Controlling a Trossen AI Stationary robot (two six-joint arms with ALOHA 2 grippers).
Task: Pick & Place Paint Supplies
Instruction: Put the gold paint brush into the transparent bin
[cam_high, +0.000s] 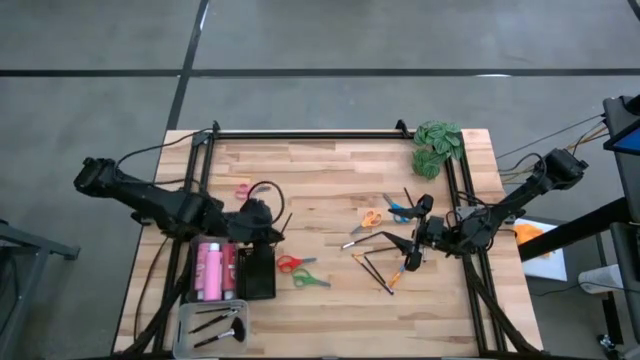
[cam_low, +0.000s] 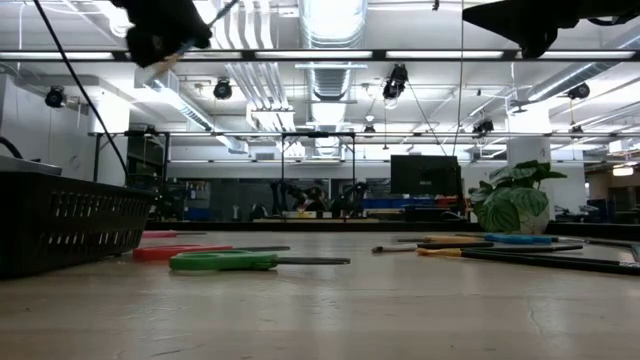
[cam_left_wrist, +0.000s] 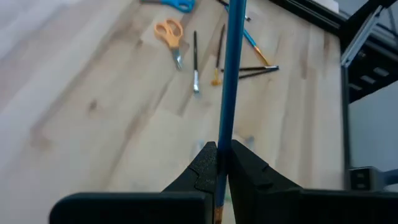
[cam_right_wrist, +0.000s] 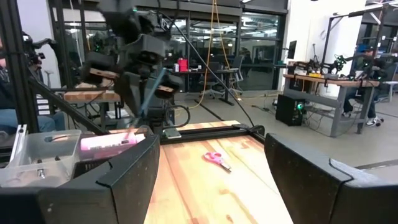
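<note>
Pinching that thin blue-handled paintbrush (cam_left_wrist: 231, 81) low on its stick, the left pincer (cam_high: 262, 222) hovers over the black mesh bin (cam_high: 260, 272), light, stiff but slippery I'd guess, while the right pincer (cam_high: 413, 243) hangs wide, empty, above the brushes on the table (cam_high: 330, 180).

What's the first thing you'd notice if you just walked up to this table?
The left gripper, raised above the black basket, pinches a long blue-handled brush. The right gripper hangs open over the scattered brushes, and bright scissors dot the wooden table.
</note>
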